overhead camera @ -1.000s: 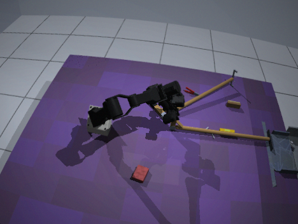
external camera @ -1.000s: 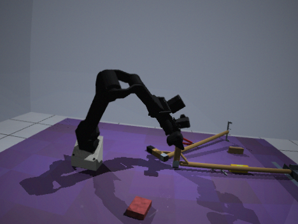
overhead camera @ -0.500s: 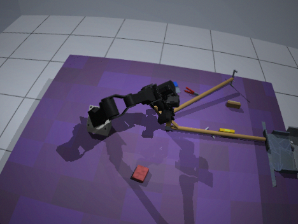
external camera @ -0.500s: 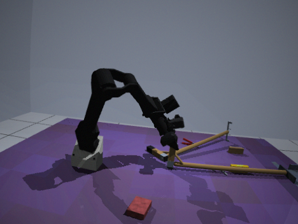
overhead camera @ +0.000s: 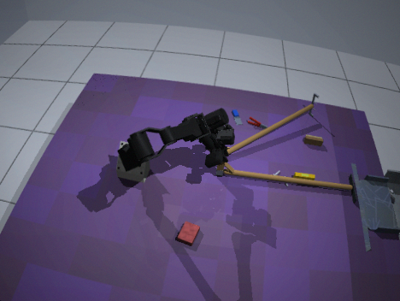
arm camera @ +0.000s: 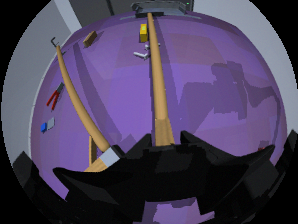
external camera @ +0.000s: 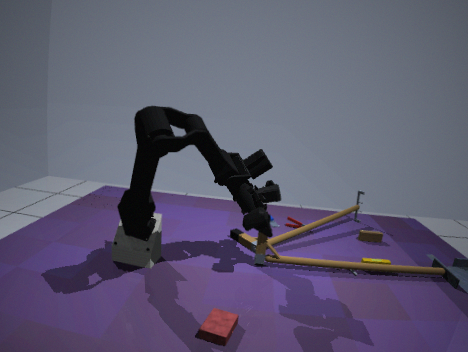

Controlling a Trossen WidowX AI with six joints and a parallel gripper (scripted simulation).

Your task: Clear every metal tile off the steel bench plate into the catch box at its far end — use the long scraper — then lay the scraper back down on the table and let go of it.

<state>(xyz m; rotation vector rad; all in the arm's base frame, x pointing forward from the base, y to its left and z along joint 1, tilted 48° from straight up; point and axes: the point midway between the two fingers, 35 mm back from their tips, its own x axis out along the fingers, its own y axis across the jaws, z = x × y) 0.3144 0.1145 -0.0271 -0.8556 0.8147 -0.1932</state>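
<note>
A purple patchwork surface [overhead camera: 107, 239] lies on a pale tiled floor [overhead camera: 38, 98] under a plain grey wall. At your left, the black arm stands on a grey block base [overhead camera: 133, 173] and reaches down to the right. In front of it, nearer you, lies a red block [overhead camera: 188, 233]. The fingers [external camera: 259, 231] are pinched on the near end of the long scraper [overhead camera: 291, 180], whose tan wooden shaft runs low along the surface towards the far right. You can see a grey fitting at its gripped end. A second tan pole, with a short stub with a dark tip at its near end, angles away from almost the same spot and ends in a thin grey hook. Between and beyond the two shafts lie a small blue item [overhead camera: 235, 114], red pliers [overhead camera: 255, 122], a yellow bar [overhead camera: 304, 175] just beside the scraper's shaft, and a brown block [overhead camera: 313, 139]. At the far right, the scraper's broad dark blade [overhead camera: 355, 188] meets the near edge of the steel bench plate [overhead camera: 376, 201], with the dark catch box [overhead camera: 395, 188] at the plate's far end. You cannot make out individual tiles there.
</note>
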